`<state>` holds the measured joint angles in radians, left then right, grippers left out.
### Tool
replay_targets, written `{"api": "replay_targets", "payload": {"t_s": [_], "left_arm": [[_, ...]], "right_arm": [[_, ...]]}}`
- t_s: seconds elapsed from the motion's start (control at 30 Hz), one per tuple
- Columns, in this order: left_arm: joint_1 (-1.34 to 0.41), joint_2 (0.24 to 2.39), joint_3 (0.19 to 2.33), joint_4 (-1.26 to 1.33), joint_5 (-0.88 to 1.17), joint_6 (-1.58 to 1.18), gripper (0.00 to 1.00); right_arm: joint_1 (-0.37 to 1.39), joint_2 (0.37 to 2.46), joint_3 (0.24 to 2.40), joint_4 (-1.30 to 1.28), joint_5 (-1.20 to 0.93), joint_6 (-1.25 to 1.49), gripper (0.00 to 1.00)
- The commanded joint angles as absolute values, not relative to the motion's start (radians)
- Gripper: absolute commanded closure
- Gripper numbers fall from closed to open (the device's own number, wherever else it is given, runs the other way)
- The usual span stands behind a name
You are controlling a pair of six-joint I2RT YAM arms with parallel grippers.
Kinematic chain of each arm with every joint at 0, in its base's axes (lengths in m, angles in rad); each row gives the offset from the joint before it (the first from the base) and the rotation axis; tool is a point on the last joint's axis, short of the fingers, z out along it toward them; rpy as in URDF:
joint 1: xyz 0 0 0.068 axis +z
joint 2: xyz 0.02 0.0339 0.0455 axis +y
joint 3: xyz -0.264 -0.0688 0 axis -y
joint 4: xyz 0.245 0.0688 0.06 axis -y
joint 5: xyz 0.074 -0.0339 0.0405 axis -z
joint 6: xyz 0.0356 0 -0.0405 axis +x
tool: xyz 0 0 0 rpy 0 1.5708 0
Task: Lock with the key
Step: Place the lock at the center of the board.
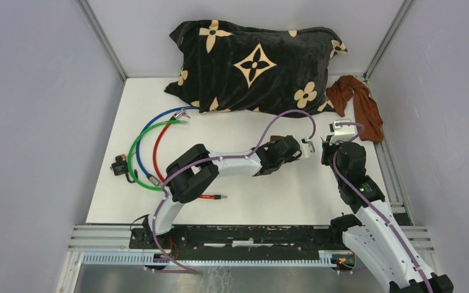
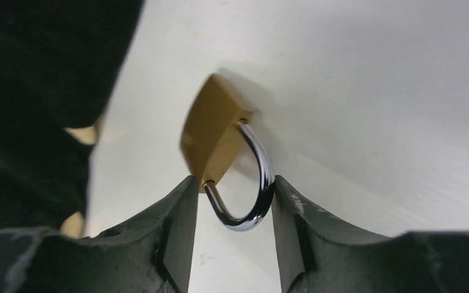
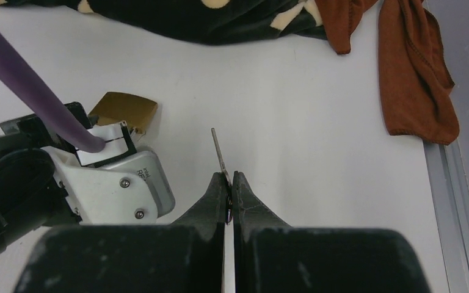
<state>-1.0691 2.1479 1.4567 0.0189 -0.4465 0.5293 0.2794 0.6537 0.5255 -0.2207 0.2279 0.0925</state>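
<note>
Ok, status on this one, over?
Left gripper jaws apart around padlock shackle. Right gripper jaws shut on key. Key not inserted; nothing between them.

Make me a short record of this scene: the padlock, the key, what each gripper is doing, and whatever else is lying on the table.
padlock: brass body, silver shackle
left gripper: jaws apart around the shackle
key: blade sticks out past the right gripper, apart from the padlock
right gripper: shut on the key
other items: black patterned pillow at the back, brown cloth back right, coloured cables on the left
task status: key not yet in the lock
</note>
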Motion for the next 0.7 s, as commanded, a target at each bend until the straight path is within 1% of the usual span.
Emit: {"api": "replay_targets", "payload": {"t_s": [0.0,0.13,0.2,0.37,0.5,0.67], "left_arm": [[-1.098,2.090,1.548,-0.188,-0.310,0.300,0.41],[-1.102,2.057,1.591,-0.319,-0.187,0.165,0.33],[-1.102,2.027,1.611,-0.372,-0.133,0.119,0.30],[-1.093,1.929,1.621,-0.470,-0.113,0.064,0.27],[-1.053,1.811,1.533,-0.502,-0.137,0.058,0.25],[-0.954,1.637,1.344,-0.501,-0.156,0.052,0.22]], "right_arm": [[0.273,0.665,0.561,-0.206,0.262,0.103,1.00],[0.272,0.693,0.557,-0.194,0.221,0.104,1.00],[0.273,0.720,0.560,-0.192,0.169,0.098,1.00],[0.273,0.832,0.554,-0.117,-0.070,0.139,1.00],[0.274,0.934,0.543,-0.035,-0.156,0.191,1.00],[0.275,1.030,0.542,-0.009,-0.132,0.203,1.00]]}}
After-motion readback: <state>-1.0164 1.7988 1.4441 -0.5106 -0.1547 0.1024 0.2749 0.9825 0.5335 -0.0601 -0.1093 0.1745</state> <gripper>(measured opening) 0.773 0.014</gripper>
